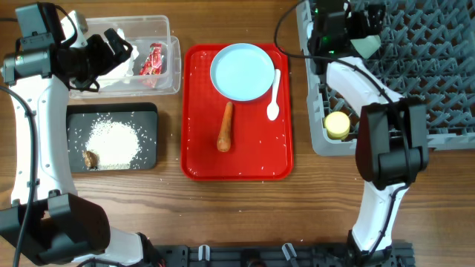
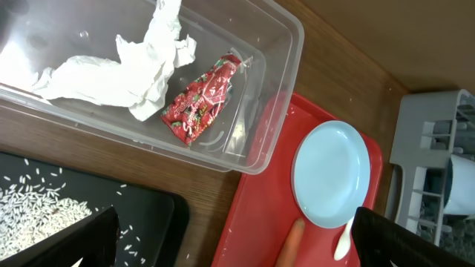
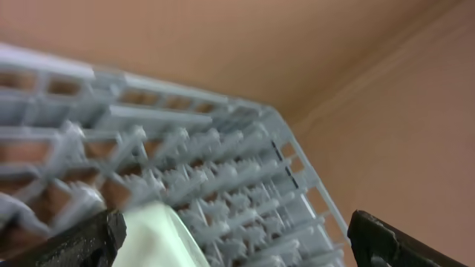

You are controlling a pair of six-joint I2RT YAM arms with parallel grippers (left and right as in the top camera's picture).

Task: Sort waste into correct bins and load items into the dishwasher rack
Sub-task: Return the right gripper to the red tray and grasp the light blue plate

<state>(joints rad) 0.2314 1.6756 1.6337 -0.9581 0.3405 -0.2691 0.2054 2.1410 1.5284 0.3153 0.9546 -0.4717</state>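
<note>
Wood-grain counter (image 1: 171,215) is carrying everything, with 2 arms reaching in from the near edge. At the far left, the left fingers (image 2: 82,241) are hanging spread wide apart above the clear plastic tub (image 1: 175,67), holding nothing. Inside the tub the crumpled white tissue (image 2: 111,74) is lying beside the red crinkled wrapper (image 2: 200,100), the 2 just touching. Nearer on the left, the black tray (image 1: 148,122) is holding a heap of white rice grains (image 1: 113,142), and the small brown lump (image 1: 91,158) is sitting at the heap's near left edge. In the middle, the flat red serving tray (image 1: 200,156) is bearing the pale blue plate (image 1: 243,71) at its far end. The white plastic spoon (image 1: 274,96) is lying just right of the plate, and the orange carrot (image 1: 225,127) is lying lengthwise nearer the tray's centre, with a few stray grains scattered around it. On the right, the grey dishwasher rack (image 1: 445,89) is holding the small yellow cup (image 1: 338,124) in its near left corner. The right fingers (image 3: 74,241) are standing wide apart over the rack's far left part, gripping nothing. The mint-green bowl (image 1: 365,46) is resting among the pegs just below them, though whether a finger is touching it cannot be told.
</note>
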